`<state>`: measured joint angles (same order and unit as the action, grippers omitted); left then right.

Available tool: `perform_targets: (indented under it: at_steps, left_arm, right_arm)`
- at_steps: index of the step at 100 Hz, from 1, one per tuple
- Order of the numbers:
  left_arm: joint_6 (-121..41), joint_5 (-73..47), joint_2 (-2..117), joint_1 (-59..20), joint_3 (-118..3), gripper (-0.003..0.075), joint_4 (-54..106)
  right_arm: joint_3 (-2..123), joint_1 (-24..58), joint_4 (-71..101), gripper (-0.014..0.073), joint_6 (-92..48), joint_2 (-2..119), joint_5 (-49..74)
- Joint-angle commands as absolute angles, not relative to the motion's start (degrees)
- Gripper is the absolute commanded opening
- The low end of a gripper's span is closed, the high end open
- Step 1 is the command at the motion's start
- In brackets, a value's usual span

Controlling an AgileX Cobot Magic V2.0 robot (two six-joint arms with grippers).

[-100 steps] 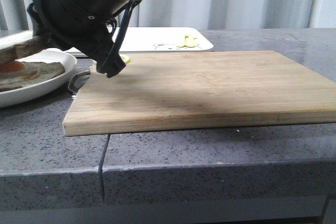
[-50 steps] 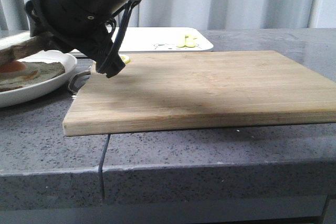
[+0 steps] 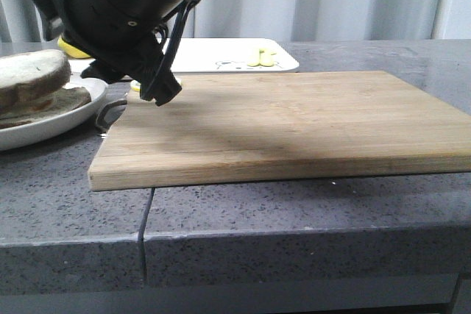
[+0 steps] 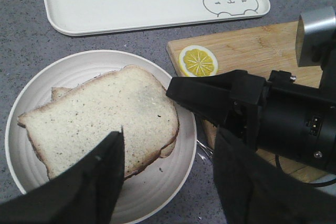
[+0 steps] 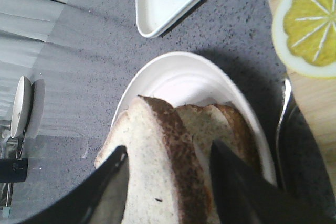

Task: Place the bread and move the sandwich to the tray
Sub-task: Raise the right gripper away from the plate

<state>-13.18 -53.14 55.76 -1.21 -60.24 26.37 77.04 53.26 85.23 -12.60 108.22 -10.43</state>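
Bread (image 4: 105, 121) lies on the sandwich (image 5: 220, 129) in the round plate (image 4: 157, 192). Both the left gripper (image 4: 168, 177) and the right gripper (image 5: 168, 192) stand parted, gripping nothing. Tray (image 4: 131, 3) sits beyond.

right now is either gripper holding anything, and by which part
Nothing is held. The left gripper and right gripper are both open above the bread, which lies on the sandwich in the plate.

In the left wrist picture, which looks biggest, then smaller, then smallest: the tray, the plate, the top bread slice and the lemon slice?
1. plate
2. tray, though partly cut off
3. bread
4. lemon slice

The tray lies farther from the camera, so its lead over the bread is probably real.
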Motion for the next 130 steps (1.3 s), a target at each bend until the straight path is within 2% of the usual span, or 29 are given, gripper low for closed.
perform_targets:
  at_steps: [1,16,30,72,92,130]
  left_arm:
    - [-13.18,-50.48,55.34,-1.05,-62.16,0.0357,28.44]
    - [-13.18,-50.81,55.34,-1.05,-62.16,0.0357,28.44]
    - [-13.18,-50.81,55.34,-1.05,-62.16,0.0357,28.44]
    - [-13.18,-50.71,55.34,-1.05,-62.16,0.0357,28.44]
    - [-13.18,-50.2,55.34,-1.05,-62.16,0.0357,28.53]
    - [-13.18,-49.47,55.34,-1.05,-62.16,0.0357,29.18]
  right_arm:
    - [78.95,53.31,84.54,0.0444,-13.49,104.86,-11.97]
    - [78.95,53.31,83.45,0.0445,-14.47,102.21,-15.03]
    - [78.95,53.31,80.9,0.0445,-22.47,97.11,-19.75]
    - [78.57,53.31,82.11,0.0445,-75.31,78.71,-25.53]
    - [74.09,53.06,84.58,0.0445,-98.67,70.96,-31.83]
    - [50.72,41.19,85.23,0.0445,-101.98,49.21,-31.78]
